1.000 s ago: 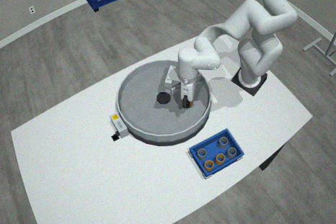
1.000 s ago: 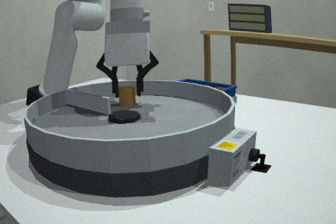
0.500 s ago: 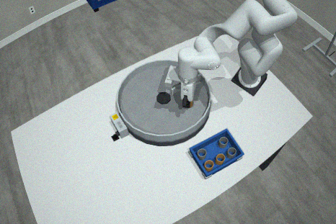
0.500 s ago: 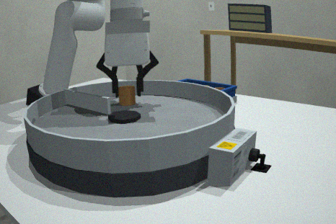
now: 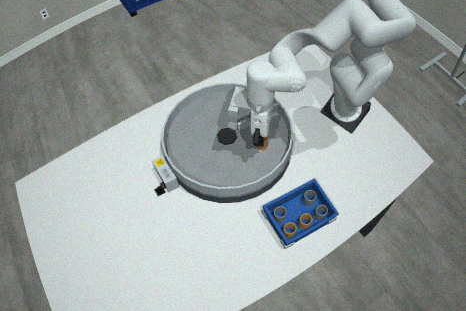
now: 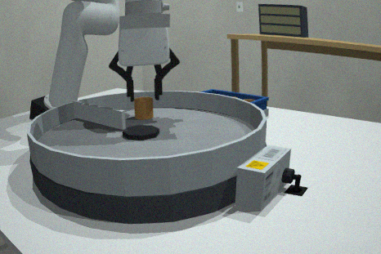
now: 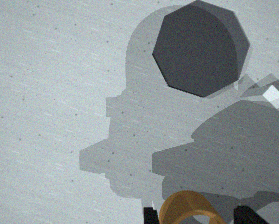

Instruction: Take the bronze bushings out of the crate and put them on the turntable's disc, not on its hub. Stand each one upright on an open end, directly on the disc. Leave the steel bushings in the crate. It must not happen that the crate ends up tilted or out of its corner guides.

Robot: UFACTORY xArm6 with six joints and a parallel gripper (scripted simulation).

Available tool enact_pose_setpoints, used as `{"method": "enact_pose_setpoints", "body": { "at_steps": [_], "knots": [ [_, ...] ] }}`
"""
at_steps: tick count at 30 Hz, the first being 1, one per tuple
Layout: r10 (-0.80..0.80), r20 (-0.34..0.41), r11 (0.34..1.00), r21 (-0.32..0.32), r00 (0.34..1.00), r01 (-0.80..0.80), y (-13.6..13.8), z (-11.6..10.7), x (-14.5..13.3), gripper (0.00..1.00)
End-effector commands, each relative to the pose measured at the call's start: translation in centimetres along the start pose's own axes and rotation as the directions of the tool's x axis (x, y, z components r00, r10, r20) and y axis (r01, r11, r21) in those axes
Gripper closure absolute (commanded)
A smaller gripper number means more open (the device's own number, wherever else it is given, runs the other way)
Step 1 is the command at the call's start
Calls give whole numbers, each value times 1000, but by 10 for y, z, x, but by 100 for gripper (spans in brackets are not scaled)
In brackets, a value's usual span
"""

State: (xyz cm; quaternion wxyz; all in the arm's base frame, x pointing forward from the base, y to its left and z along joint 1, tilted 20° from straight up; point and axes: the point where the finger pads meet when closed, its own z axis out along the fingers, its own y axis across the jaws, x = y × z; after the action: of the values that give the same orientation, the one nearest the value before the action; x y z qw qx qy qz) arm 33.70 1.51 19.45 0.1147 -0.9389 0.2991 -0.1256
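Note:
A bronze bushing stands upright on the turntable's grey disc, just beside the black hub and not on it. My gripper is open, and its fingertips hang just above the bushing's top rim, one on each side. The blue crate holds two bronze bushings and three steel bushings.
The disc has a raised rim all round. A grey bar reaches over the disc behind the hub. A control box sits at the turntable's side. The arm's base stands at the table's back right.

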Motion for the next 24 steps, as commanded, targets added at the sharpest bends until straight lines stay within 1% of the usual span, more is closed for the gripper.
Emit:
{"method": "enact_pose_setpoints", "body": {
  "at_steps": [1,5,20,22,24],
  "knots": [
    [-1,-4,1000,3,1000,1,-1,-19,1,51],
    [-1,-4,1000,3,1000,1,-1,-28,1,51],
    [-1,-4,1000,3,1000,1,-2,-29,0,52],
    [-1,-3,1000,2,1000,1,-7,-29,-4,52],
    [-1,-3,1000,1,1000,1,-19,-29,-13,52]
  ]
}}
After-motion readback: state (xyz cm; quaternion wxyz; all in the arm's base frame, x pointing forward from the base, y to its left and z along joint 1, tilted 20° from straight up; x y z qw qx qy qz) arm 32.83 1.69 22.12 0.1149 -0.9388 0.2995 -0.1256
